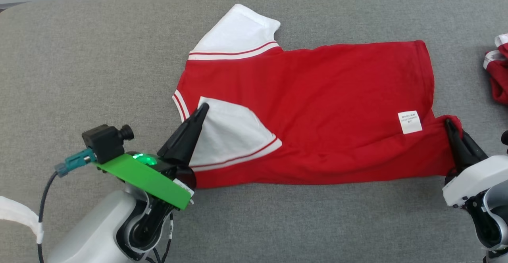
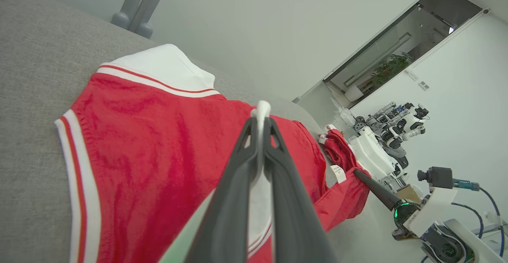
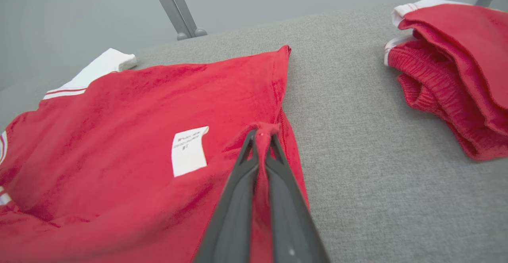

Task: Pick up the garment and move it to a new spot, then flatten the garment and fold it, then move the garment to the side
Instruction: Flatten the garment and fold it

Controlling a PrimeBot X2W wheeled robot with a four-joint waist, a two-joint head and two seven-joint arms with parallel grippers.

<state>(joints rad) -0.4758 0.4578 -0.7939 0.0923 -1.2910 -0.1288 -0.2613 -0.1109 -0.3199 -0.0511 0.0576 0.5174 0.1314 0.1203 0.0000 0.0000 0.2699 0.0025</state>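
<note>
The garment (image 1: 317, 96) is a red shirt with white sleeves and red-striped trim, spread across the grey table. Its near side is lifted and folded over. My left gripper (image 1: 203, 108) is shut on the white near sleeve (image 1: 226, 130), and white cloth pokes out between its tips in the left wrist view (image 2: 260, 116). At the right, my right gripper (image 1: 448, 123) is shut on the red hem corner, with red cloth pinched between its fingers (image 3: 262, 134). A white care label (image 1: 410, 121) faces up near that corner. The far sleeve (image 1: 238, 31) lies flat.
A pile of other red and white clothes (image 1: 499, 68) lies at the table's right edge, also seen as folded red clothes (image 3: 456, 72). Bare grey table (image 1: 99, 64) stretches to the left and along the front. Other robots (image 2: 393, 132) stand in the room beyond.
</note>
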